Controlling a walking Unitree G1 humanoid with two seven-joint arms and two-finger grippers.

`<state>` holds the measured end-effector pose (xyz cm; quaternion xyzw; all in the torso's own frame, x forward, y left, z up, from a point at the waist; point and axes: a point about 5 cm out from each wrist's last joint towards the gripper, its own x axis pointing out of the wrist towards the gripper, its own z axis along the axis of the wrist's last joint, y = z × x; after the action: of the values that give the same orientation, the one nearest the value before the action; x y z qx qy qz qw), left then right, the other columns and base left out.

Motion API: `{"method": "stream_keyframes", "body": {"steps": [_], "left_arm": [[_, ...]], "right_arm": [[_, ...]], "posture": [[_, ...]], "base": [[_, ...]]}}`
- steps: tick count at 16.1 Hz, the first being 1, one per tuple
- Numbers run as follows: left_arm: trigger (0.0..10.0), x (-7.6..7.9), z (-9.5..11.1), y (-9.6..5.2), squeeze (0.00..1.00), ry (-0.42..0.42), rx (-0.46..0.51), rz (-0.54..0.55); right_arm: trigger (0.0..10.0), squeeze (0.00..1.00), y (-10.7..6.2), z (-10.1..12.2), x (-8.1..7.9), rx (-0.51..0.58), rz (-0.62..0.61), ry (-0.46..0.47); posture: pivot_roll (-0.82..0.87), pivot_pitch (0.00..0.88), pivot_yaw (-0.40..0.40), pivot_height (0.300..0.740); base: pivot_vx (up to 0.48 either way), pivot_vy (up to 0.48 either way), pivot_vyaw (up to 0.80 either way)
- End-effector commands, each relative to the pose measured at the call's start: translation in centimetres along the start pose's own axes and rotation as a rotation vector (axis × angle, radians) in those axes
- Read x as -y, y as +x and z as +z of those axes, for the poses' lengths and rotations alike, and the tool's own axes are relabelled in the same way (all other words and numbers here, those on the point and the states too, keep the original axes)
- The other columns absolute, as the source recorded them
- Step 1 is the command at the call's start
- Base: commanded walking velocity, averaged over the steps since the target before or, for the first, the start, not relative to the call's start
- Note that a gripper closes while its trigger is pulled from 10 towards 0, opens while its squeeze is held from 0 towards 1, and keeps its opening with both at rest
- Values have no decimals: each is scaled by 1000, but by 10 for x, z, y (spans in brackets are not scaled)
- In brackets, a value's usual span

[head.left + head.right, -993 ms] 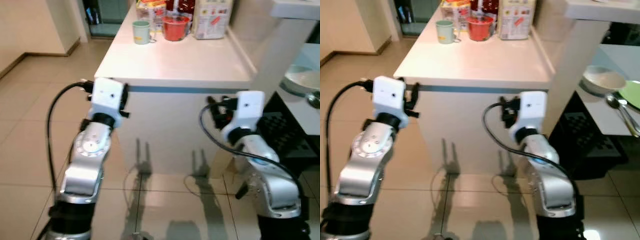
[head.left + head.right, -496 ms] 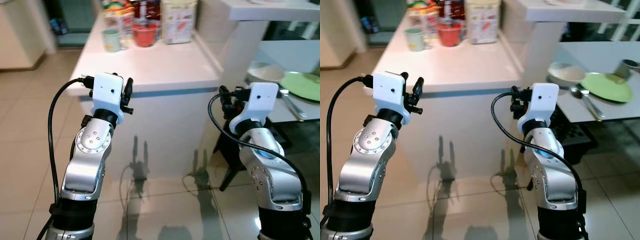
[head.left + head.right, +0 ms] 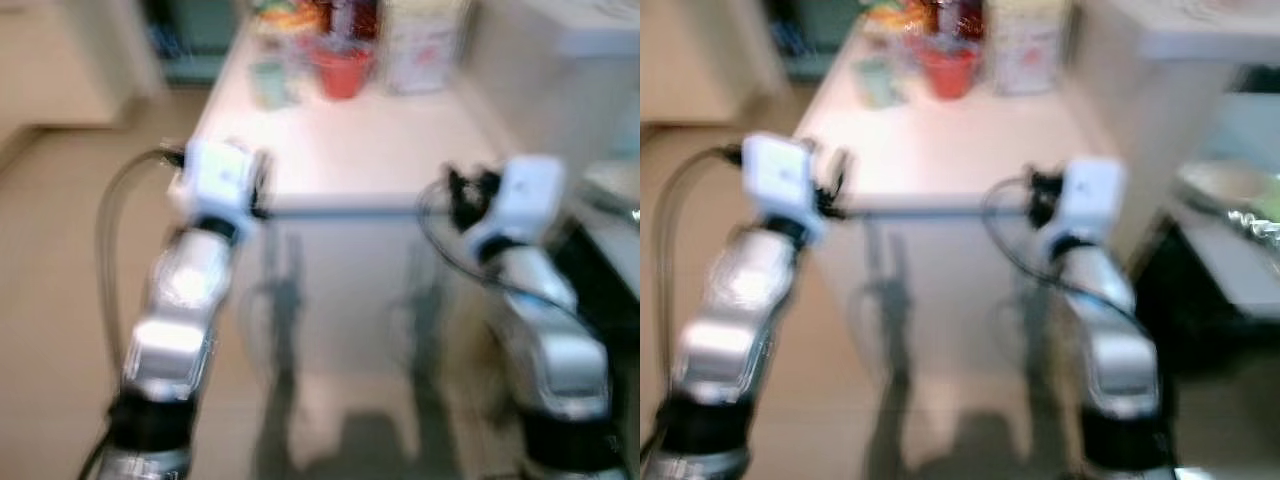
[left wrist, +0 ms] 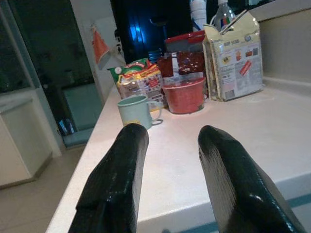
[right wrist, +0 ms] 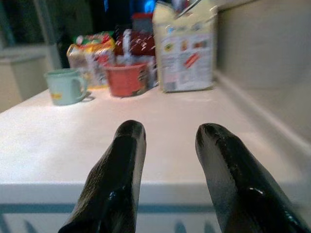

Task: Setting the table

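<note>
View swung left, left gripper [image 4: 167,141] open (empty)

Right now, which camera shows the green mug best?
The left wrist view: the green mug is sharp, handle visible, beside the red bowl. The right wrist view shows it softer; both eye views show a blur.

mug [image 4: 134,109] left of bowl [image 4: 184,95]

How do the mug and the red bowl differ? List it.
The mug is pale green; the red bowl is red. The mug has a side handle; the bowl shows none. The mug is narrower; the bowl is wider and flares toward its rim. Both stand upright and apart, side by side on the white counter.
</note>
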<state>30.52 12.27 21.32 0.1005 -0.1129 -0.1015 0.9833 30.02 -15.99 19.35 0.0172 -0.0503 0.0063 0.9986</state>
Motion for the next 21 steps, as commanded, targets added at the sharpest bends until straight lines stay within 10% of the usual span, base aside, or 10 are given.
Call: {"method": "stream_keyframes", "body": {"steps": [1, 11, 17, 18, 21], "left_arm": [[10000, -11, 1, 0, 0, 17, 3, 30], [10000, -5, 0, -1, 0, 5, 2, 0], [10000, 7, -2, -7, 0, -13, 1, -75], [10000, 7, -3, -7, 0, -15, -2, -76], [10000, 6, -5, -8, 0, -7, -18, -71]], "right_arm": [[10000, 0, 1, 7, -9, 33, 33, 3], [10000, 0, 1, 12, 0, 60, -18, 57], [10000, 0, 1, 27, 43, 89, -254, 33], [10000, 1000, 1, 27, 46, 87, -266, 33], [10000, 1000, 5, 25, 58, 53, -295, 31]], "posture": [[11, 0, 9, 740], [2, 0, 3, 740], [-7, 0, -7, 740], [-7, 0, -8, 740], [-9, 0, -10, 740]], "base": [[461, 0, 794], [457, 0, 238], [67, 0, 0], [0, 0, 0], [0, 0, 0]]}}
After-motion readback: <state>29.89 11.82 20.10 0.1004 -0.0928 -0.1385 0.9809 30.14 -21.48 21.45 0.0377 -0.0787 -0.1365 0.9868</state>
